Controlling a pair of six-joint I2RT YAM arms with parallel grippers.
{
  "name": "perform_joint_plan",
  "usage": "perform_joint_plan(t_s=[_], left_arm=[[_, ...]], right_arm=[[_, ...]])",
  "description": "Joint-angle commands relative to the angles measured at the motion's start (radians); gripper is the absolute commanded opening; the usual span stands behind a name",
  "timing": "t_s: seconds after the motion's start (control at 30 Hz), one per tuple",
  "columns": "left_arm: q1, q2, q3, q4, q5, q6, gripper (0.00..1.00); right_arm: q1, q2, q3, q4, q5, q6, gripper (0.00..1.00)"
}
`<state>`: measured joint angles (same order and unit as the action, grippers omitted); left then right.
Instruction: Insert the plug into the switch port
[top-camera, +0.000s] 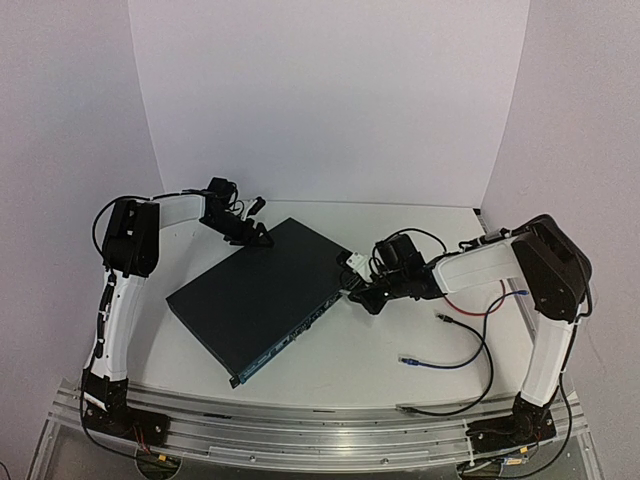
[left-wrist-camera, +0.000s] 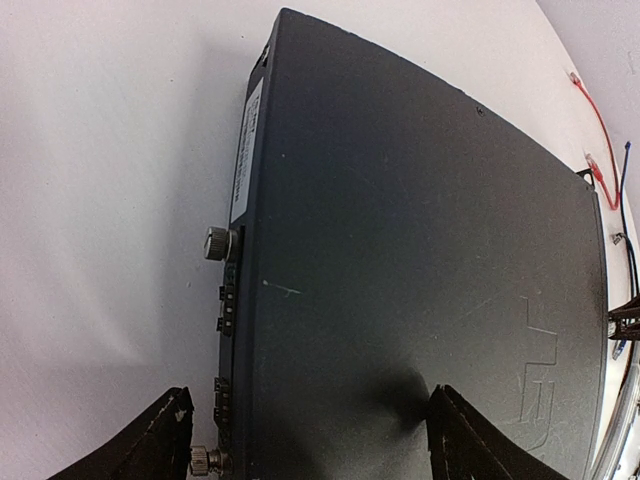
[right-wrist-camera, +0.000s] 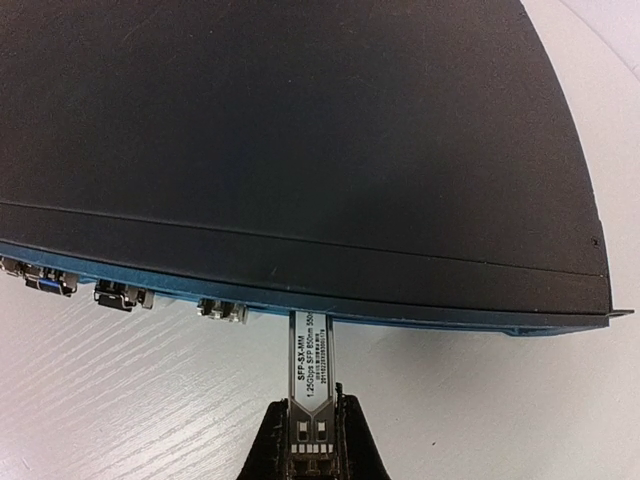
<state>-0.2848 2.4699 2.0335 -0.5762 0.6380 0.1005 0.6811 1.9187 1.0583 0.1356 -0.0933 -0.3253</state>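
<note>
Switch (top-camera: 265, 290), a large flat rectangular dark navy-black metal box, is laid diagonally on the white table (top-camera: 330, 370), between the two arms. Its socket face, trimmed in blue, is turned toward the near right; the rear face is turned toward the far left.

Plug (right-wrist-camera: 308, 370), a slim silver metal transceiver module with a white printed label on top, is clamped at its rear end between the black fingers of the right gripper (right-wrist-camera: 312, 410). It is held level and square to the socket face, near that face's right end. Its nose is met by the face just right of a row of three occupied sockets (right-wrist-camera: 120, 295). Insertion depth cannot be told, since the nose is hidden under the top edge of the switch.

Left gripper (left-wrist-camera: 315, 440) is positioned at the far-left rear edge of the switch, with jaws spread wide. One finger (left-wrist-camera: 150, 440) is seen over the table beside the rear face, the other over the top panel. Contact with the box cannot be told. Two knurled silver thumbscrews (left-wrist-camera: 217, 243) and a white sticker (left-wrist-camera: 247, 150) are seen on that rear face.

Loose red, blue and black cables (top-camera: 470, 345) are laid on the table to the right of the switch, apart from it.
</note>
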Motion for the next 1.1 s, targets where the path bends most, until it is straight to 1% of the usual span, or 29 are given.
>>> perform_joint_plan(t_s=[0.0, 0.23, 0.4, 0.57, 0.7, 0.83, 1.07], left_arm=[[-0.028, 0.005, -0.005, -0.034, 0.093, -0.012, 0.79], [-0.028, 0.007, 0.001, -0.036, 0.094, -0.013, 0.79], [-0.028, 0.011, 0.0, -0.034, 0.103, -0.018, 0.79], [-0.028, 0.012, -0.001, -0.034, 0.112, -0.019, 0.79], [-0.029, 0.012, -0.003, -0.043, 0.111, -0.012, 0.79], [-0.029, 0.012, -0.007, -0.047, 0.108, -0.006, 0.79], [-0.029, 0.013, -0.01, -0.048, 0.106, 0.001, 0.79]], right_arm=[[0.003, 0.015, 0.047, 0.016, 0.003, 0.016, 0.0], [0.003, 0.034, 0.061, 0.021, 0.004, 0.035, 0.0], [0.003, 0.056, 0.063, 0.074, 0.037, 0.094, 0.0], [0.003, 0.095, 0.063, 0.137, 0.036, 0.152, 0.0], [0.003, 0.092, 0.072, 0.164, 0.029, 0.161, 0.0], [0.003, 0.064, 0.082, 0.151, 0.039, 0.138, 0.0], [0.004, 0.034, 0.146, 0.011, 0.038, 0.098, 0.0]])
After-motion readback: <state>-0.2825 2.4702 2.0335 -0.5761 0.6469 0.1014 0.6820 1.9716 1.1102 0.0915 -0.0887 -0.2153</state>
